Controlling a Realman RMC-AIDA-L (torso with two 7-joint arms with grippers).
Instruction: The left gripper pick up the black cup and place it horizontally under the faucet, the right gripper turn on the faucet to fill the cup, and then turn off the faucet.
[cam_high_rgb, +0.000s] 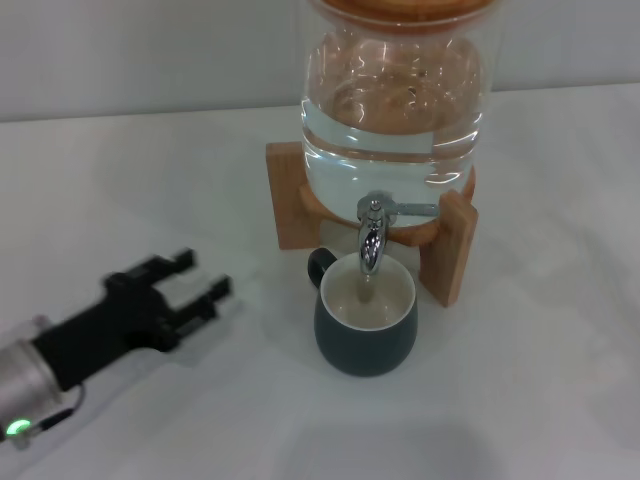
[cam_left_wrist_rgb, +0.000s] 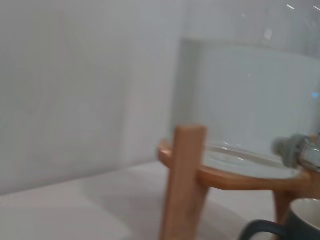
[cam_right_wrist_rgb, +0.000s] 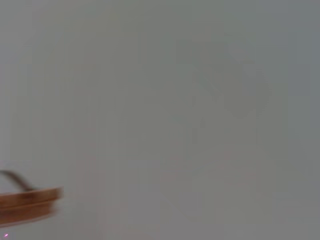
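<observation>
The black cup (cam_high_rgb: 365, 318) stands upright on the white table, right under the chrome faucet (cam_high_rgb: 372, 232), its handle toward the back left. Its cream inside shows, and no water runs from the spout into it. The faucet's lever (cam_high_rgb: 412, 209) points to the right. My left gripper (cam_high_rgb: 200, 282) is open and empty, low over the table to the left of the cup and apart from it. In the left wrist view the cup's rim and handle (cam_left_wrist_rgb: 280, 227) show at the lower corner. My right gripper is out of view.
A large glass water jar (cam_high_rgb: 397, 110) with a wooden lid sits on a wooden stand (cam_high_rgb: 455, 246) behind the cup; the stand's leg (cam_left_wrist_rgb: 184, 185) shows close in the left wrist view. The right wrist view shows only a wooden edge (cam_right_wrist_rgb: 30, 202) against a pale wall.
</observation>
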